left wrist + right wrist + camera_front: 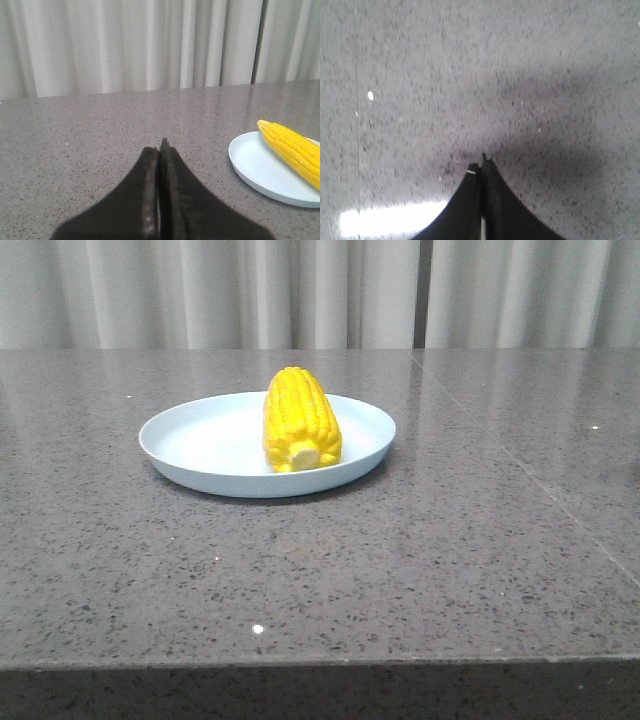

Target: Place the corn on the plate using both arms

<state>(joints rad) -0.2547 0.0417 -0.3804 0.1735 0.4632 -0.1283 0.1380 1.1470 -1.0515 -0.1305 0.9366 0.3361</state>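
The yellow corn (299, 420) lies on the pale blue plate (200, 440) in the middle of the table, its pale stub end toward the camera. The corn (295, 150) and the plate (260, 170) also show in the left wrist view. My left gripper (160, 147) is shut and empty, well up over bare table, apart from the plate. My right gripper (482, 165) is shut and empty over bare speckled table; no corn or plate shows in its view. The tip of a gripper just shows at the right edge of the front view.
The grey speckled stone table (450, 570) has a front edge near the camera and a seam (540, 490) running on the right. Pale curtains (300, 290) hang behind the table. A bright reflection (395, 220) lies on the table near the right gripper.
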